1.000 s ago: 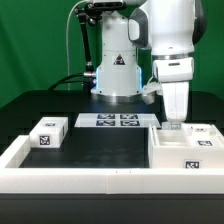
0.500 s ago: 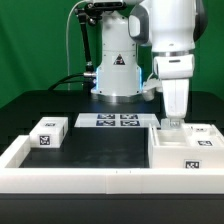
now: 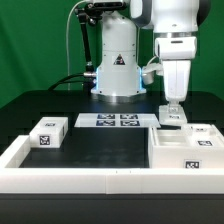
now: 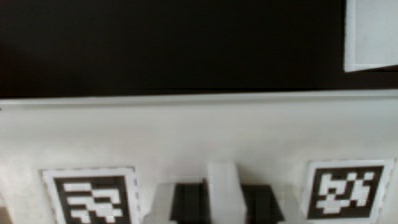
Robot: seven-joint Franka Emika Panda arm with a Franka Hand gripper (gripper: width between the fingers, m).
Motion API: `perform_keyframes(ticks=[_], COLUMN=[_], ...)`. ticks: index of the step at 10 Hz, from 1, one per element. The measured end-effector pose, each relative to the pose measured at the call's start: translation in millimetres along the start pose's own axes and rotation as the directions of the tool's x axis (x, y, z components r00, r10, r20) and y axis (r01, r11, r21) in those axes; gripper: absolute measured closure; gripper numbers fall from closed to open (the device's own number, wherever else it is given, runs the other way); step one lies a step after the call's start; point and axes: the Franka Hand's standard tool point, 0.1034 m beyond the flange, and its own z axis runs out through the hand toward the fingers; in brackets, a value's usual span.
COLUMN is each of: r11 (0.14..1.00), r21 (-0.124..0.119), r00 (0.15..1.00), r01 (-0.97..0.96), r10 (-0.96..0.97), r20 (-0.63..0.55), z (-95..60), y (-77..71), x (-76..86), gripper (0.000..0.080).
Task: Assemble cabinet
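The cabinet's big white body [image 3: 186, 150] lies at the exterior view's right, with tags on its top and front. My gripper [image 3: 172, 108] hangs just above its far edge. It is shut on a thin white rib of a white tagged panel piece [image 3: 172, 118]. In the wrist view the dark fingers [image 4: 185, 202] press on the rib [image 4: 222, 195], with one tag [image 4: 89, 196] on each side of it. A smaller white tagged cabinet piece [image 3: 48, 133] lies at the exterior view's left on the black table.
The marker board [image 3: 118, 121] lies flat in front of the robot base [image 3: 116, 70]. A low white rim [image 3: 90, 180] frames the black table. A black cable runs behind at the left.
My gripper has moved up from the cabinet body's far edge, and the tagged panel piece has risen with it. The other parts have not moved.
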Motion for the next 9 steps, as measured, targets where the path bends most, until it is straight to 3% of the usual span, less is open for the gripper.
perform_keyframes(ticks=[3,7,9], r11=[1.000,1.000,0.999], r21=[-0.006,-0.009,-0.023], r00=[1.000,1.000,0.999], r01=[-0.023,-0.027,-0.042], r10=[0.023,0.027,0.042], r20=[-0.006,-0.007,-0.013], z=[0.8,-0.2,-4.5], y=[13.5,17.3,27.1], x=[-13.3,-12.9,-6.3], gripper=[0.0729,0.0729,0.0729])
